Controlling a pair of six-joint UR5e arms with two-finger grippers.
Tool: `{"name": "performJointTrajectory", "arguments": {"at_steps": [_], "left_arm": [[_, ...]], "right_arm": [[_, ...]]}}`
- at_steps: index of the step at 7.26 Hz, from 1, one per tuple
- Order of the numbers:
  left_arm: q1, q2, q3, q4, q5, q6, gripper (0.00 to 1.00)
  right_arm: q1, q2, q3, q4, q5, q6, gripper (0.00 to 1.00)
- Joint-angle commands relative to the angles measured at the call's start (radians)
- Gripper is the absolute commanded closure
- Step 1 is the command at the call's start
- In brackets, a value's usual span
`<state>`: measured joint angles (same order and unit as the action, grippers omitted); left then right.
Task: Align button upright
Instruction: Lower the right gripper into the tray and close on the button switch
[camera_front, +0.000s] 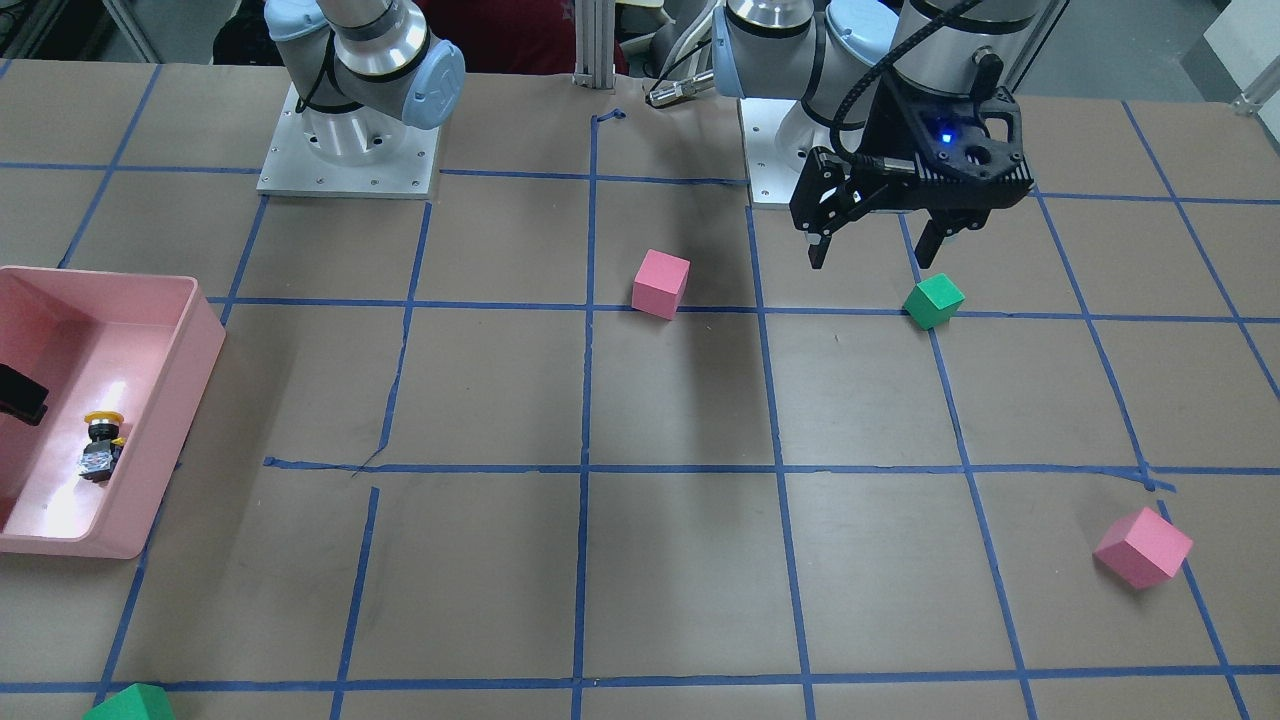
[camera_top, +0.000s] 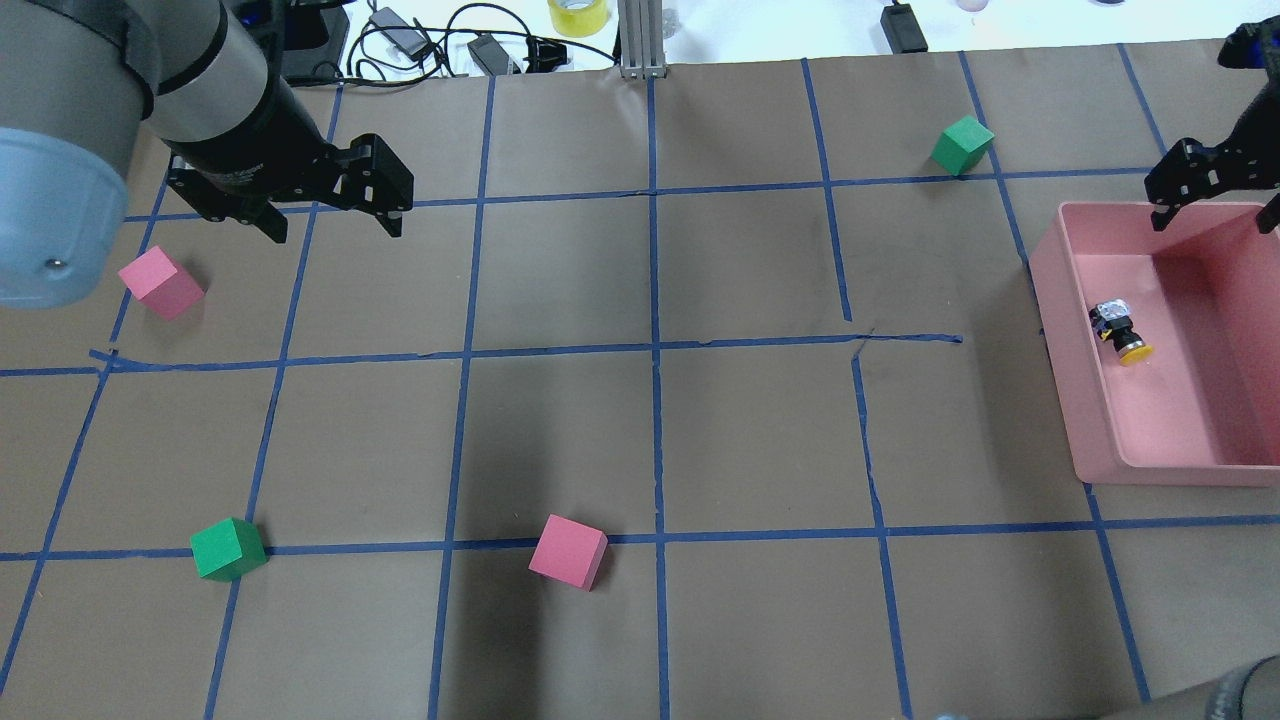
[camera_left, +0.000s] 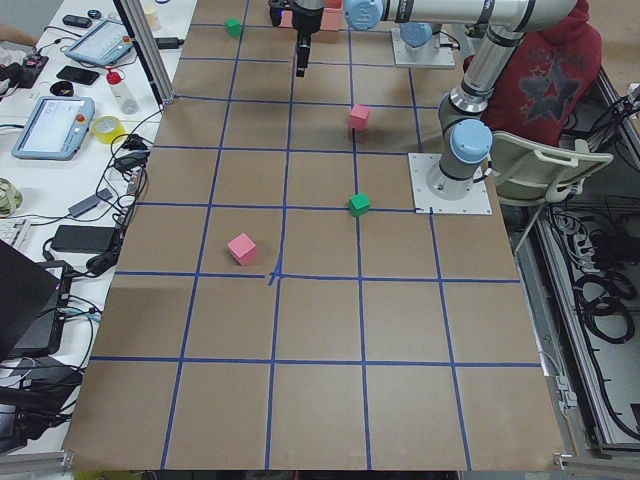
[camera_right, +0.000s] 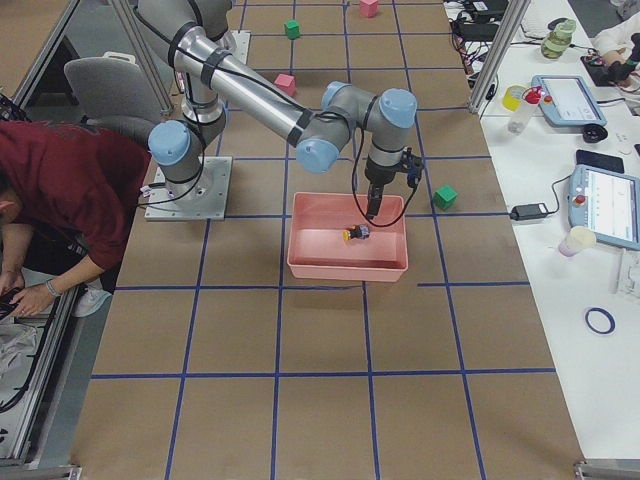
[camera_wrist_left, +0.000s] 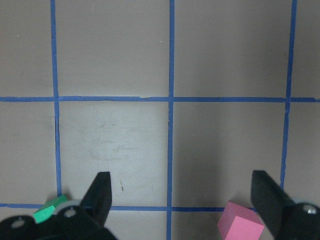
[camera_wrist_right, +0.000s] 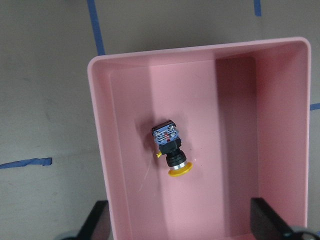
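- Here the right gripper (camera_wrist_right: 180, 212) hangs over the bin, its black fingers spread wide with nothing between them.
- The left gripper (camera_top: 332, 222) hovers above the table, jaws likewise apart and empty.
- The button (camera_wrist_right: 170, 147) lies on its side on the bin floor. It has a round yellow mushroom cap, a black cylindrical body and a silvery-blue block base.
- The bin (camera_wrist_right: 200, 48) is smooth pink plastic, rectangular with rounded corners, and holds the button.
- The right wrist view resolves red and blue detail on the button's base. The overhead view shows only a small dark shape with a yellow tip.
- The left wrist view shows a green cube (camera_wrist_left: 49, 210) and a pink cube (camera_wrist_left: 241, 226) low in the frame, beside the fingertips.
- A second pink cube (camera_top: 160, 282) and a second green cube (camera_top: 962, 145), both matte, sit elsewhere.
- The table (camera_top: 760, 440) is covered in brown paper gridded with blue tape.
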<state>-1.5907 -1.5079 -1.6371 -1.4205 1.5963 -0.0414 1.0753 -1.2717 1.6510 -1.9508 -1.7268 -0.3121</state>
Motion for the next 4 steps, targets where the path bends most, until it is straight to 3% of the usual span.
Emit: {"name": "performJointTrajectory", "arguments": {"at_steps": [1, 4], "left_arm": [[0.000, 0.000, -0.001, 0.000, 0.001, 0.000, 0.00], [0.000, 0.000, 0.000, 0.000, 0.001, 0.000, 0.00]], "right_arm": [[-0.002, 0.049, 0.039, -0.060, -0.025, 0.004, 0.00], [-0.041, 0.089, 0.101, -0.081, -0.008, 0.002, 0.00]]}}
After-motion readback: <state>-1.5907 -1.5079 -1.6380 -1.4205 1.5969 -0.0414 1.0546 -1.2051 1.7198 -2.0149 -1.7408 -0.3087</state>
